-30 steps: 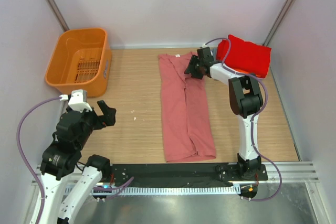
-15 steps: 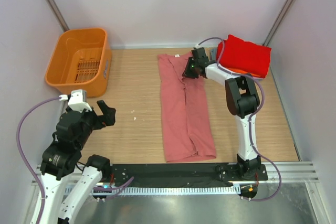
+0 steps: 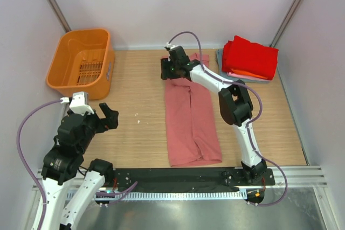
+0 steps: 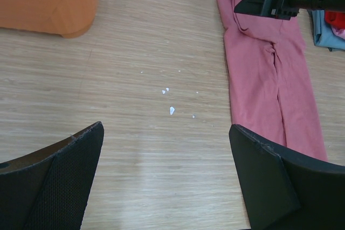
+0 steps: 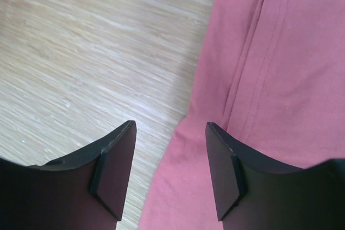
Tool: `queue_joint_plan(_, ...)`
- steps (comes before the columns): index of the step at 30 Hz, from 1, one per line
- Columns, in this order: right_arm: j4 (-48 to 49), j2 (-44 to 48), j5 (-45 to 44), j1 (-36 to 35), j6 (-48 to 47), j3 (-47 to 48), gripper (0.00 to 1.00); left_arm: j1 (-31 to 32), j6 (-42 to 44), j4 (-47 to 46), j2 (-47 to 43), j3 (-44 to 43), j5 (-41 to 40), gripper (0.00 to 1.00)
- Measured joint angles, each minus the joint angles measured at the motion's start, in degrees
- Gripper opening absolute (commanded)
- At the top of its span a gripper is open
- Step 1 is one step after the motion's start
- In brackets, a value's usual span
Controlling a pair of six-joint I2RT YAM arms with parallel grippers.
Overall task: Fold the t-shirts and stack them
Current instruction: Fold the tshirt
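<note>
Right gripper (image 5: 170,182), jaws parted and empty, straddles the pink shirt (image 3: 191,117) at its far left edge, apparently to pinch a fold; left gripper (image 4: 167,179) hangs wide open, empty.

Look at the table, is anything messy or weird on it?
Yes. A few tiny white specks lie scattered on the bare wooden table, between the orange basket and the salmon-pink shirt. They are too small to identify. The shirt lies in a long strip, not yet folded small like the stack at the back right.
</note>
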State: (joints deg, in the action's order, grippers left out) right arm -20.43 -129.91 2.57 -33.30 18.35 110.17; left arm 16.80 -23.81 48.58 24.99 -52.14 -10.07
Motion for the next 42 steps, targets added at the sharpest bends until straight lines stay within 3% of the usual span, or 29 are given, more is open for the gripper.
queue_joint_plan(10,0.83,3.10,0.24,0.85,-1.86,-7.56,0.75,-0.24,0.00,-0.07,0.20,0.02,0.02,1.00)
queue_joint_plan(13,-0.83,8.17,-1.25,1.09,-1.29,-10.38,0.89,-0.39,-0.02,-0.26,2.58,-0.15,0.33,0.91)
queue_joint_plan(16,-2.99,15.82,-4.90,1.27,-0.20,-12.59,0.95,-0.42,-0.24,0.04,9.64,-1.55,1.99,0.91)
queue_joint_plan(20,-5.70,27.34,-8.04,2.60,2.49,-16.74,0.94,0.48,-3.63,-2.82,23.69,-2.78,6.19,0.92)
queue_joint_plan(24,-5.38,35.63,-4.76,7.85,4.48,-25.77,0.89,5.60,-6.88,-8.90,38.64,-4.31,8.41,0.93)
queue_joint_plan(28,-6.84,31.15,0.15,14.23,5.20,-25.31,0.87,7.93,-9.27,-15.87,55.84,-12.90,12.39,0.93)
queue_joint_plan(33,-11.45,16.06,1.25,16.63,3.65,-12.13,0.85,7.93,-10.49,-20.63,78.93,-32.65,15.39,0.92)
queue_joint_plan(37,-13.14,7.19,1.60,16.72,2.71,-3.02,0.77,7.72,-10.45,-21.27,94.31,-47.93,17.25,0.91)
queue_joint_plan(42,-15.13,-0.44,0.52,17.86,2.32,5.33,0.77,7.10,-10.25,-17.44,109.81,-64.43,17.14,0.90)
